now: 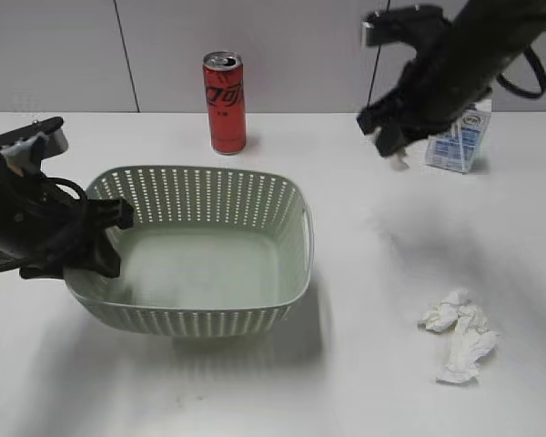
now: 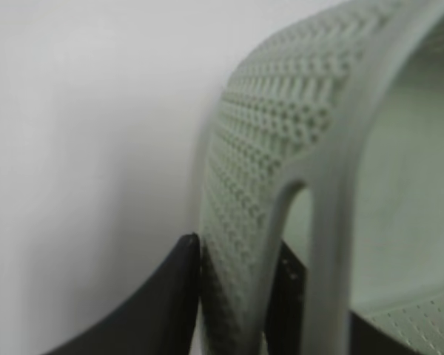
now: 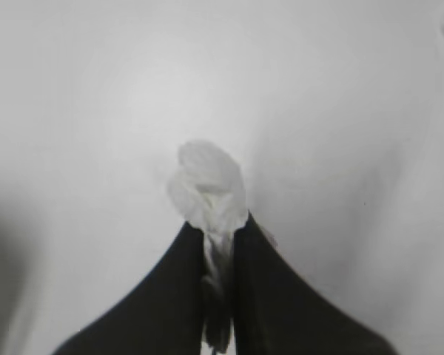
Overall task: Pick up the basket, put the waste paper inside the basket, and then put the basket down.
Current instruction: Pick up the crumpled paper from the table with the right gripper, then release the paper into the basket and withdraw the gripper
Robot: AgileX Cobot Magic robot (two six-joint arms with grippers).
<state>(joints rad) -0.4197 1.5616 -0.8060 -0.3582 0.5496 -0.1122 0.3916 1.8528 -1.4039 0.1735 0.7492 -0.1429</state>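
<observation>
Nearest, loose waste paper [image 1: 459, 333] lies on the table [image 1: 364, 382] at the right. Farther back, the left hand [image 1: 109, 238] is clamped on the basket [image 1: 200, 250] wall beside its handle. Farthest, the right hand [image 1: 389, 146], pinching a paper wad [image 3: 207, 188], hangs right of the basket, so the drop lies leftward.

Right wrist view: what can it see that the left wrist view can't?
Only the right wrist view shows a crumpled tissue wad, pinched in the right hand with nothing around it but table. Only the left wrist view shows the green basket, its holey wall clamped by the left hand beside a handle hole. Both show dark fingers at the bottom and the plain white table.
</observation>
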